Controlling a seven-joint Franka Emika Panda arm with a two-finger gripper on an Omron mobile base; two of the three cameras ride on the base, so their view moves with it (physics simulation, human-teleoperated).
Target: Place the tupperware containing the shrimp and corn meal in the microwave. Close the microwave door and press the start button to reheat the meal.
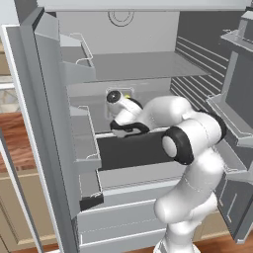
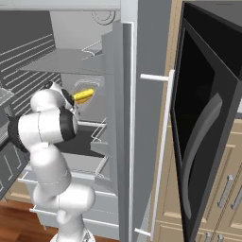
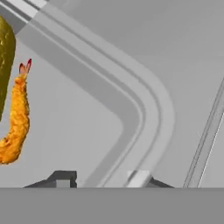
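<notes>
The clear tupperware [image 3: 131, 109] shows one rounded corner of its rim in the hand view, with the orange shrimp [image 3: 15, 120] and the yellow corn [image 3: 5, 65] lying inside at the left. My gripper [image 3: 101, 179] has its two dark tips on either side of that rim, not yet shut on it. The base views show the tupperware [image 1: 124, 94] [image 2: 90, 86] standing inside the open fridge on the middle shelf, at the end of my outstretched arm. The corn [image 2: 84, 96] shows through its wall. At the right stands the microwave door [image 2: 208, 123], open, with black glass.
The fridge door [image 1: 47, 113] with its bins stands open on the left, and another door panel [image 1: 234, 108] on the right. A grey shelf [image 1: 143, 66] spans the fridge above my hand. A dark drawer [image 1: 128, 150] lies below. A pale bar handle [image 2: 164, 142] runs down the fridge edge.
</notes>
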